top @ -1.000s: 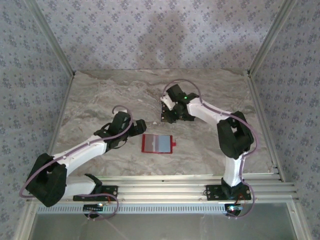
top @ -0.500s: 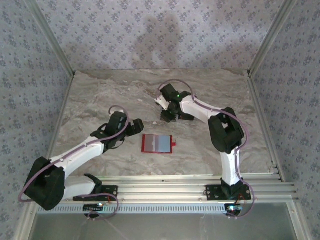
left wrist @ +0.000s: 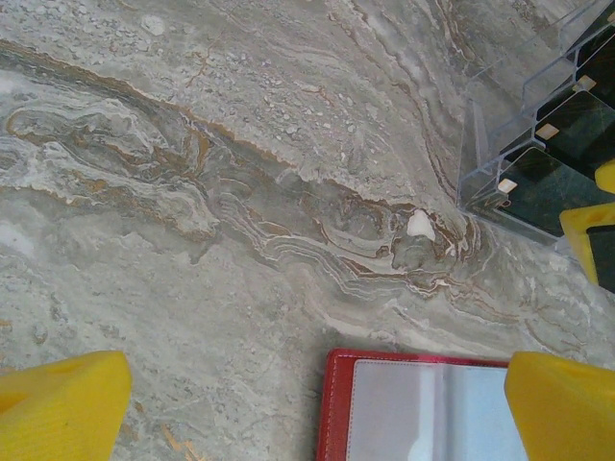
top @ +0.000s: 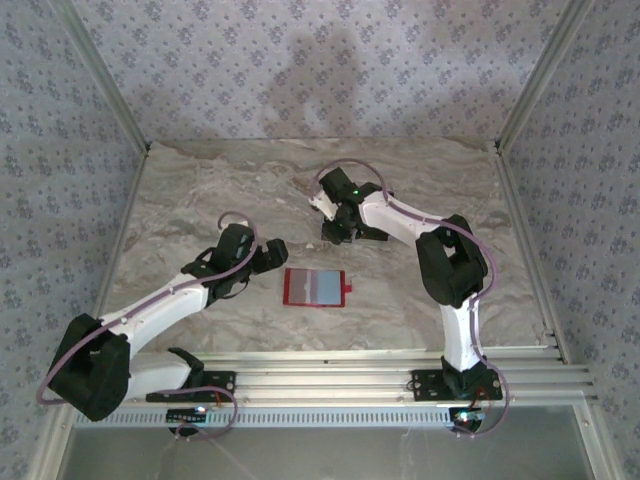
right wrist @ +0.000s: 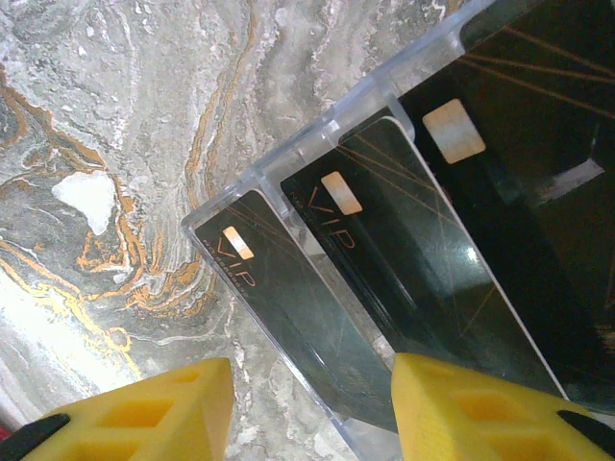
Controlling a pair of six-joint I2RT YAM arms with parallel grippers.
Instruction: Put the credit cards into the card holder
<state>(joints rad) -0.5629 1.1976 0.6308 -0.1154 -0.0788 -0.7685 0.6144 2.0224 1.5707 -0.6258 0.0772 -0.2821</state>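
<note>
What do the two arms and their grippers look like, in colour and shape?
The left arm and right arm have white links and black joints, with a thin purple cable looping along each. The left gripper and right gripper have blocky bright yellow fingers.

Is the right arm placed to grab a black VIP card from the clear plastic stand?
Probably yes. The right gripper hangs open just above the black VIP cards in the clear plastic stand, with nothing between them.
</note>
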